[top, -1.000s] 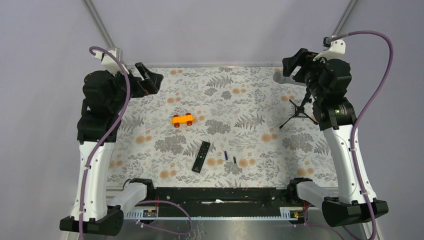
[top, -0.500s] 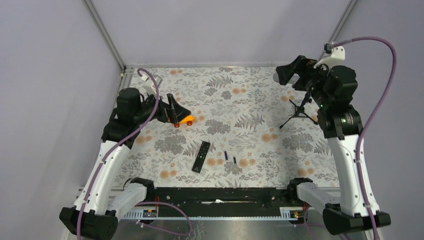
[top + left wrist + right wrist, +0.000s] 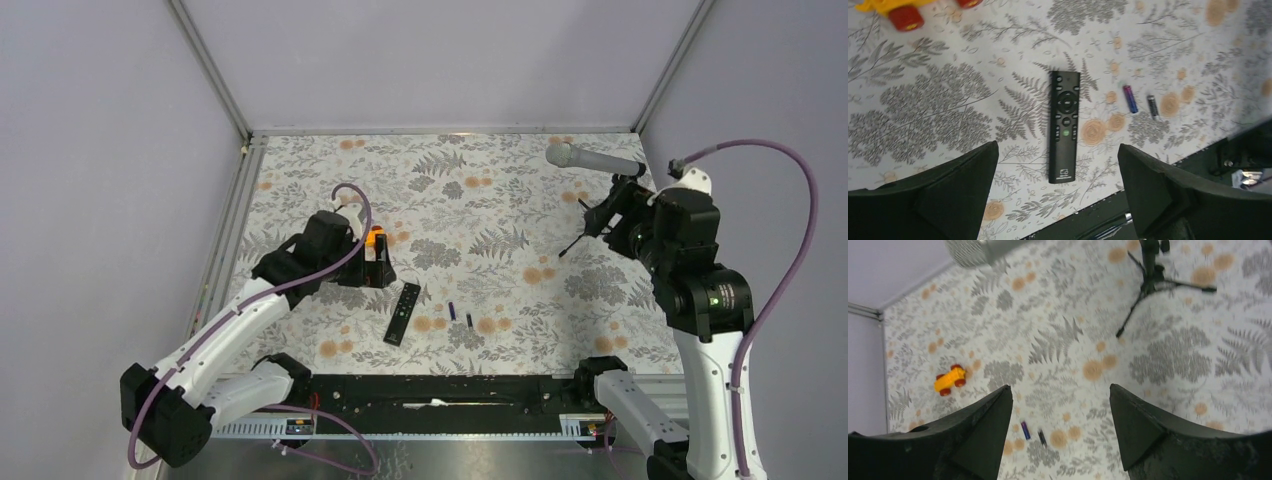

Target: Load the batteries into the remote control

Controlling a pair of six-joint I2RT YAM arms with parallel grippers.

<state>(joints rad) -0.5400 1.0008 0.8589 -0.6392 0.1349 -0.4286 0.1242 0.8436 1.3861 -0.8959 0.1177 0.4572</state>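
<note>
Hanging left gripper [image 3: 377, 262] (top view): jaws apart, low over the table, just beside orange toy car [image 3: 376, 238].
Top, remote control [image 3: 402, 313]: flat on flowered cloth [image 3: 500, 190], near front edge.
Top, batteries [image 3: 452, 311]: just right of remote control, side by side, not touching.
Top, right gripper [image 3: 603, 215]: near microphone stand [image 3: 598, 228]; jaws not clear here.
L wrist: fingers [image 3: 948, 195] wide apart, nothing betw. them; remote control under the gap, buttons up.
R wrist: jaws apart, empty; batteries on cloth, well apart from gripper.
</note>
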